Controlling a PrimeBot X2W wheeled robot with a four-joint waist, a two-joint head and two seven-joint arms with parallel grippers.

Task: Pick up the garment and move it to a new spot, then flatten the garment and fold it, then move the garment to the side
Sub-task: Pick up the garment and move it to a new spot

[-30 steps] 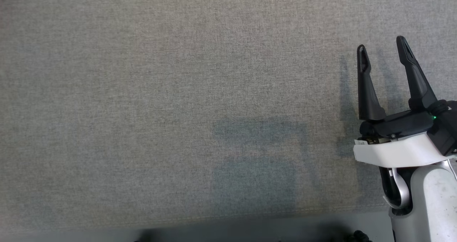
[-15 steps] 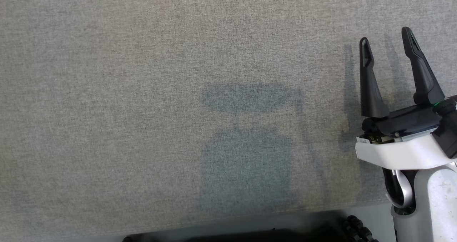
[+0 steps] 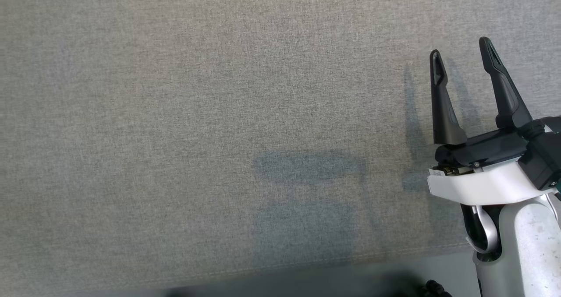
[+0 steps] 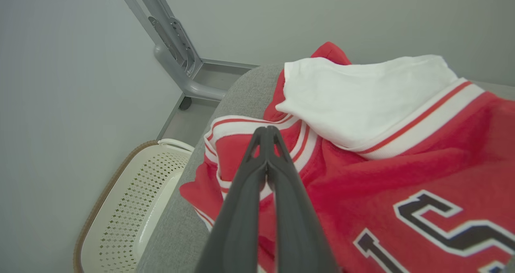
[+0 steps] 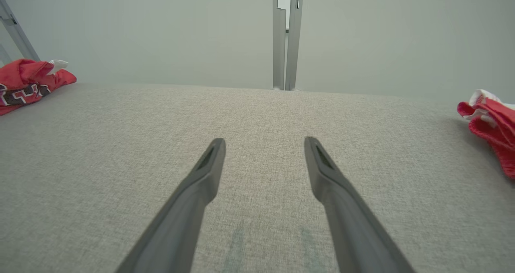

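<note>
The garment [image 4: 362, 172] is a red jersey with white striped trim, dark lettering and a white lining, bunched at the corner of the grey table [image 4: 237, 92]. My left gripper [image 4: 266, 131] is shut, its tips in front of the striped edge of the garment. From the right wrist, the same garment [image 5: 24, 83] lies far off at the left. My right gripper [image 3: 459, 47] hovers open above bare grey cloth with nothing between its fingers [image 5: 209, 164].
A second red and white cloth [image 5: 489, 124] lies at the table's right edge. A white perforated basket [image 4: 132, 208] sits on the floor beside the garment's corner, near a metal frame leg [image 4: 173, 51]. A metal post [image 5: 286, 35] stands behind the table.
My left gripper has closed from wide open. The head view has swayed a little; my right gripper stays open in about the same place.
</note>
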